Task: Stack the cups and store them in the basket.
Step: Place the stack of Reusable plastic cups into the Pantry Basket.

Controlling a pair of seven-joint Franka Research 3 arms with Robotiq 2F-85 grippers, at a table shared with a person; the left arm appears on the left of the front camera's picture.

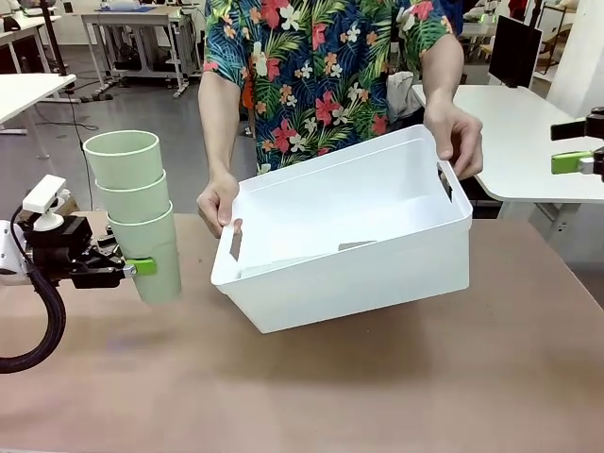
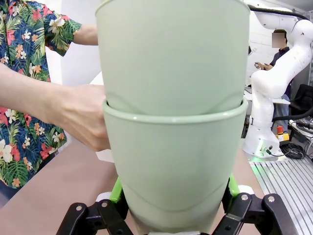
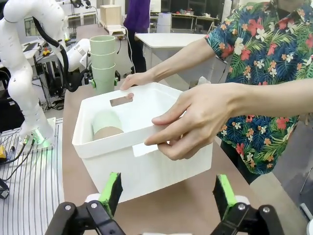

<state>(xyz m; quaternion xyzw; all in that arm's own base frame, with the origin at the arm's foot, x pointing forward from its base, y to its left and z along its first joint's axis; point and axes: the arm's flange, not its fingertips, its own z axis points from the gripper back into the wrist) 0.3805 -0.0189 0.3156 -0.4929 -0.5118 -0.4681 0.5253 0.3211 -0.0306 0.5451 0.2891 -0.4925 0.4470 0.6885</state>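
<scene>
My left gripper (image 1: 142,267) is shut on the lowest of three nested pale mint green cups (image 1: 137,203), holding the stack upright above the table's left side. The same cups (image 2: 173,122) sit close up between the left gripper's green pads (image 2: 117,188). A person holds the white basket (image 1: 349,226) by both end handles, tilted toward me at mid table. In the right wrist view, another cup (image 3: 105,125), mint with tan-brown showing, lies inside the basket (image 3: 142,147). My right gripper (image 3: 168,196) is open, holding nothing, well off to the right of the basket.
The person's hands (image 1: 219,203) grip the basket's ends, one hand (image 3: 195,117) on the side toward my right gripper. The brown table (image 1: 377,377) stretches bare toward me. White tables (image 1: 528,132) stand behind the person.
</scene>
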